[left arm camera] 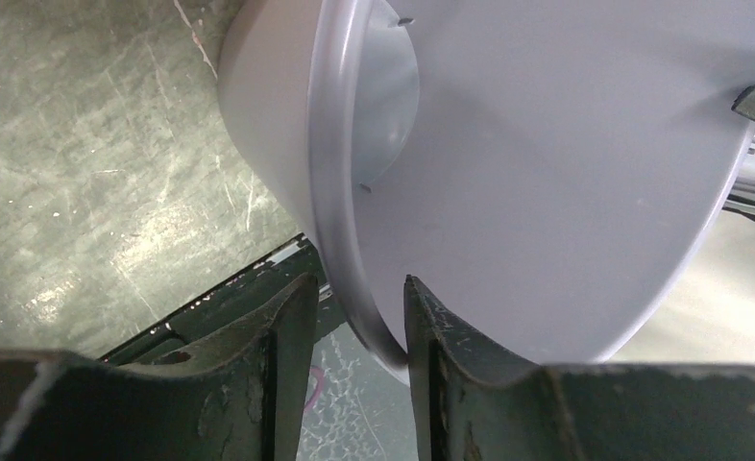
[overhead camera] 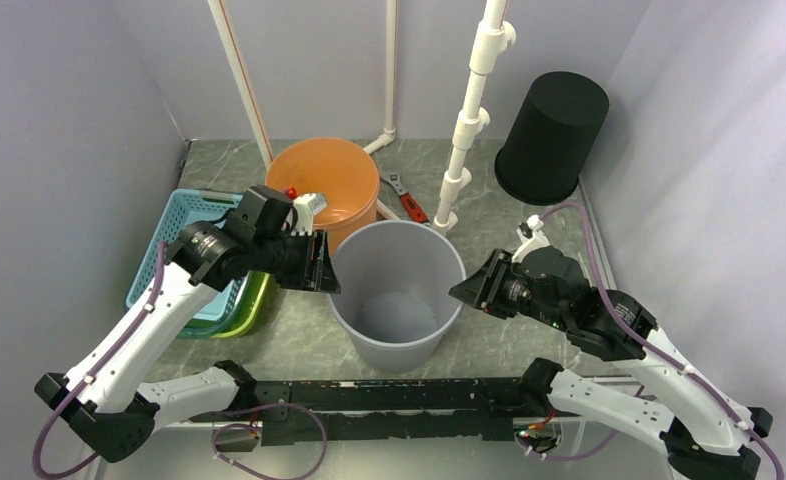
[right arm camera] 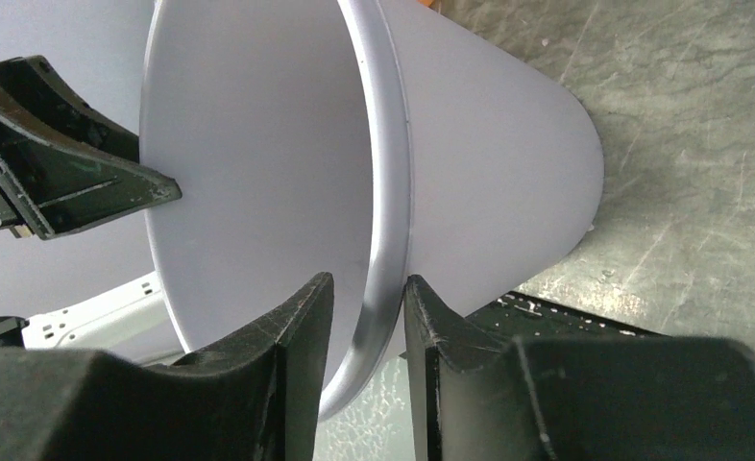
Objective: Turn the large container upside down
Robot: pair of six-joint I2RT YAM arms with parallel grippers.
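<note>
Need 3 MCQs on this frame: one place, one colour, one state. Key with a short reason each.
1. Where does the black container stand?
A. back right corner
B. front left corner
C. centre of the table

2. What colour is the bucket right behind the grey bucket?
A. green
B. orange
C. black

3. How does the grey bucket stand?
A. upside down
B. on its side
C. upright, mouth up

Key:
1 A, the top view shows it against the right wall at the back.
2 B, the orange bucket sits just behind the grey rim.
3 C, the top view looks straight down into it to its floor.
</note>
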